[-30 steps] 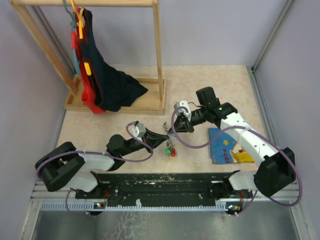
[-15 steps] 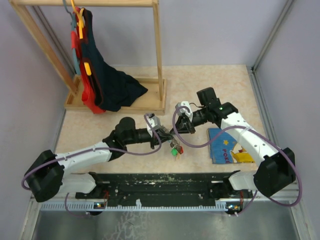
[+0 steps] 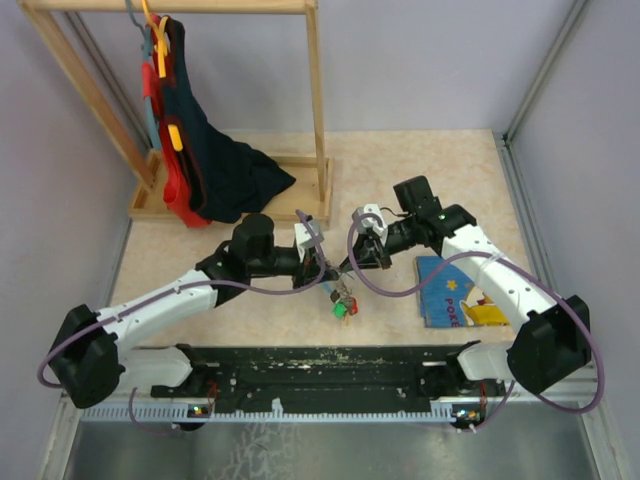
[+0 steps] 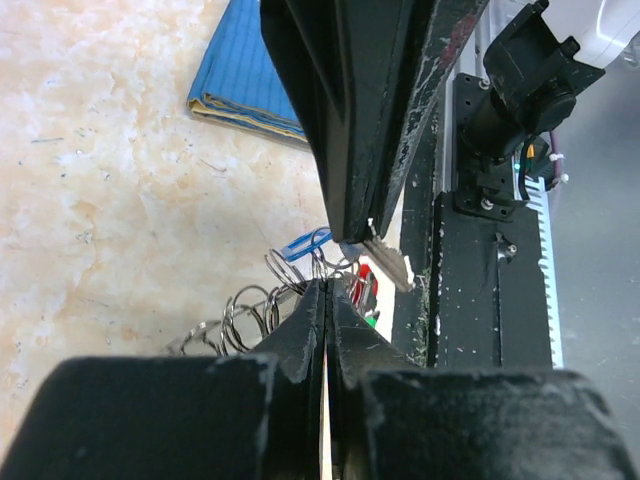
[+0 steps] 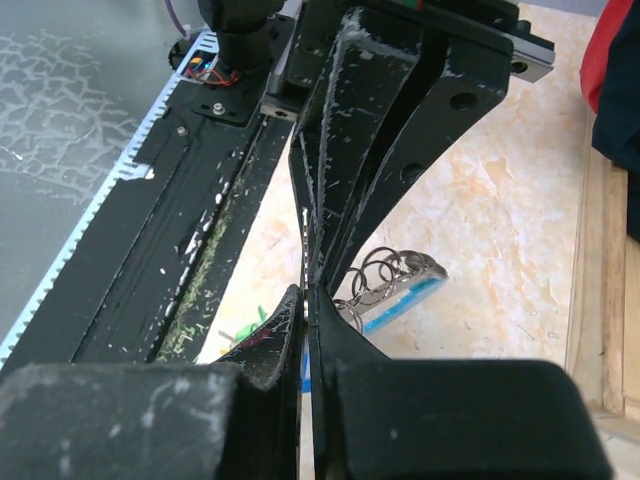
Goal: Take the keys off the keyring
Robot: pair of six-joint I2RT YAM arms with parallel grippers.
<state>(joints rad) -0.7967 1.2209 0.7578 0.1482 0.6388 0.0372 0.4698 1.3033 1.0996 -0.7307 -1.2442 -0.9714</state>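
over tabletop [image 3: 440, 170], outstretched left pincer [image 4: 326, 295] and right pincer [image 5: 305, 300] meet, clamping the keyring [image 5: 383, 270].

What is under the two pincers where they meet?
The keys, green and red heads showing, and silvery keyring loops. The shut left pincer and right pincer cover the rest.

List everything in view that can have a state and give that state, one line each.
left gripper: shut, pinching the keyring beside its coils.
right gripper: shut, seemingly on a key's silvery blade.
keyring: held between both grippers.
keys: attached to the ring, bunched below the fingertips.
picture book: closed, lying flat.
clothes: hanging on the wooden rack, hem on its base.
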